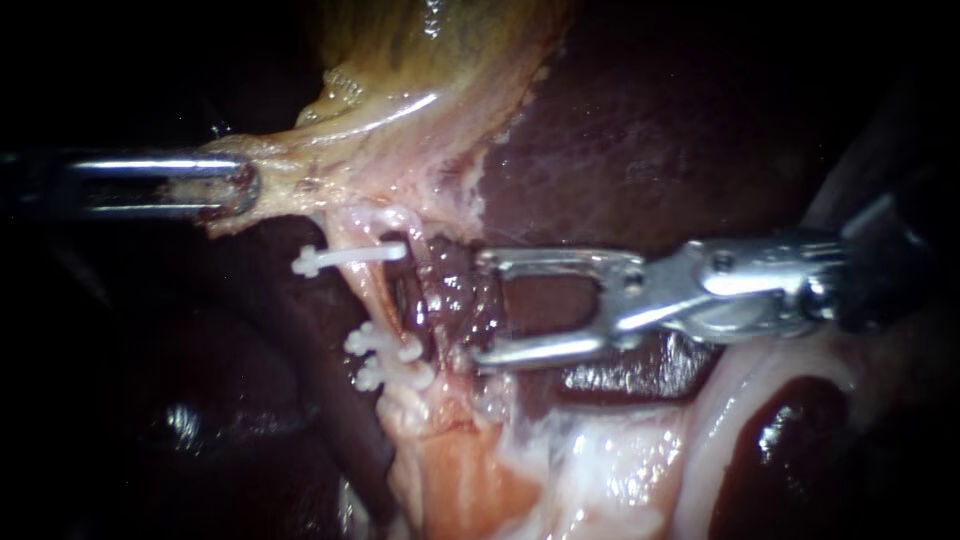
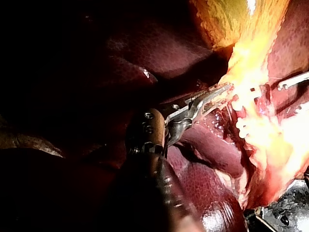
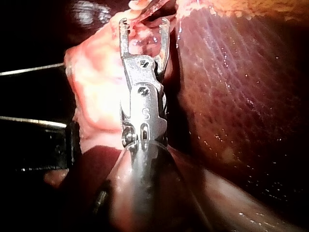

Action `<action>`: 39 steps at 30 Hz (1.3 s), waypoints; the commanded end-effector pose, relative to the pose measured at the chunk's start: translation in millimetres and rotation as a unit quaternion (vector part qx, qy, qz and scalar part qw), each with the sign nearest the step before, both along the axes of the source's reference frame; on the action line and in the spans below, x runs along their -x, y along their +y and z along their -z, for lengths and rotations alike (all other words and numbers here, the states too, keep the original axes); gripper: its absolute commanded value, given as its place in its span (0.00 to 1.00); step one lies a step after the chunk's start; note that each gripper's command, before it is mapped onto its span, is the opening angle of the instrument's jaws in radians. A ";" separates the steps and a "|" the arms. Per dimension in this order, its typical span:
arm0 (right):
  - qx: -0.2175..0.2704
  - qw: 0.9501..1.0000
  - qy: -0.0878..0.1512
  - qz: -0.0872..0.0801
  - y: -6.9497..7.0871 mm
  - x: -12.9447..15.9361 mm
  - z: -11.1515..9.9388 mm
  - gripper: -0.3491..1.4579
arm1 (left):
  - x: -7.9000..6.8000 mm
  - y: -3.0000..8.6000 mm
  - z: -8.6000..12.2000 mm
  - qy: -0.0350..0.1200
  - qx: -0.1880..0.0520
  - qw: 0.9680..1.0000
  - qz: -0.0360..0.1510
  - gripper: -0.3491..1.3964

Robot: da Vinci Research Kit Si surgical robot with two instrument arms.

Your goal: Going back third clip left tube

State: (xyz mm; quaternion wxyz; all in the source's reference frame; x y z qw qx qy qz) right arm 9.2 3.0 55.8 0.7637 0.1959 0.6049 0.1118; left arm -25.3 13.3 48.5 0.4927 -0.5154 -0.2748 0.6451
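While lying level from the right, held the slender silver right instrument (image 1: 478,308) with its two long jaws spread wide, released, gripping nothing. Framed a patch of raw dark red tissue (image 1: 450,300) between them, tips just beside the pale pink tube (image 1: 372,295). Clamped the thin grey left instrument (image 1: 240,190), level from the left, onto a pale yellowish tissue fold (image 1: 300,170) under the yellow-green gallbladder (image 1: 400,40). Counted three small white plastic clips on that tube: one long white clip (image 1: 350,258) lying across it nearer the left jaws, two knobbly white clips (image 1: 385,352) bunched together further down. Left a small gap between open jaws and clips. Backed everything with dark maroon liver (image 1: 650,130); spread glistening pale pink tissue (image 1: 600,470) beneath the right shaft.
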 end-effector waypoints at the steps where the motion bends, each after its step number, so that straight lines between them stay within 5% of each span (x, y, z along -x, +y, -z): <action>1: 0.003 1.000 0.000 0.001 -0.1 0.9 0.1 0.47 | 0.0 0.0 0.0 -0.001 0.000 1.000 0.000 0.00; 10: 0.020 1.000 -0.006 -0.007 0.4 5.8 1.1 0.47 | 0.1 0.0 0.0 0.000 0.000 1.000 0.000 0.00; 16: 0.019 1.000 -0.005 -0.007 0.6 6.1 1.2 0.47 | 0.7 -0.2 -0.4 0.003 0.001 1.000 0.000 0.00; 31: 0.018 1.000 -0.006 -0.008 1.0 6.2 1.2 0.47 | 5.1 -1.0 -4.7 0.009 0.009 1.000 -0.012 0.00; 39: 0.017 1.000 -0.006 -0.008 1.2 6.2 1.4 0.47 | 5.4 -1.0 -5.0 0.009 0.009 1.000 -0.013 0.00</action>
